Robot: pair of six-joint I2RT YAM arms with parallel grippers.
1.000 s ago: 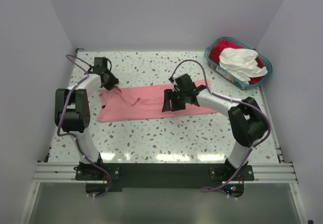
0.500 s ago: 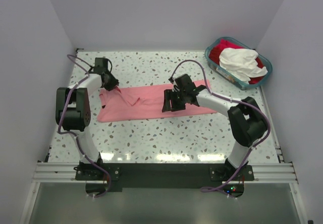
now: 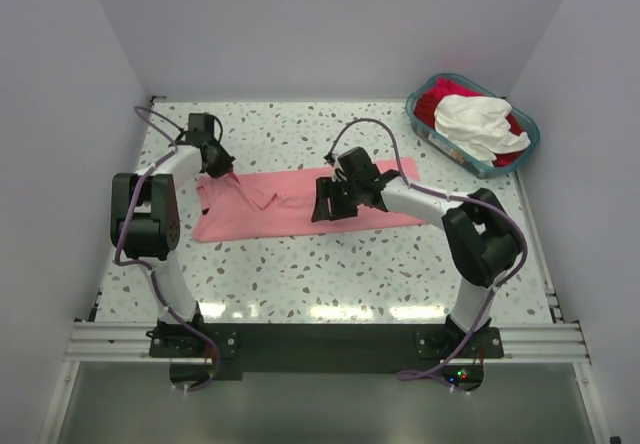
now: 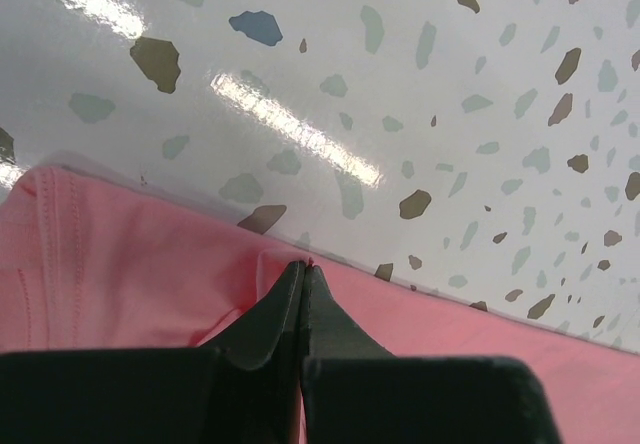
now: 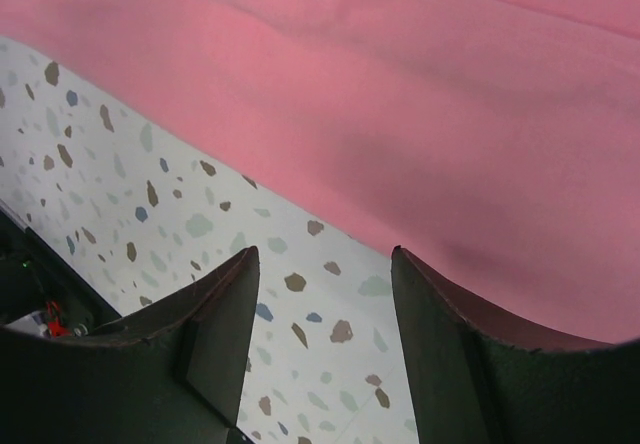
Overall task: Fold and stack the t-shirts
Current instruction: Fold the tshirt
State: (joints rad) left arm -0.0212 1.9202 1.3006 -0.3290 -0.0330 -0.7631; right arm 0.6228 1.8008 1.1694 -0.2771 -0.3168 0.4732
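One salmon-pink t-shirt (image 3: 300, 204) on table (image 3: 330, 264), apparently part-folded into long band; no stack yet. Left jaws clamped on its far-left edge. Right jaws parted, empty, over its near edge. White t-shirt (image 3: 475, 119) and red t-shirt (image 3: 432, 104) unfolded in basket (image 3: 425, 129), far right.

Pale lilac walls (image 3: 300, 24) box in a glossy speckled table (image 3: 300, 269), with glare strips (image 3: 340, 311), perhaps from overhead lamps, near its front edge.
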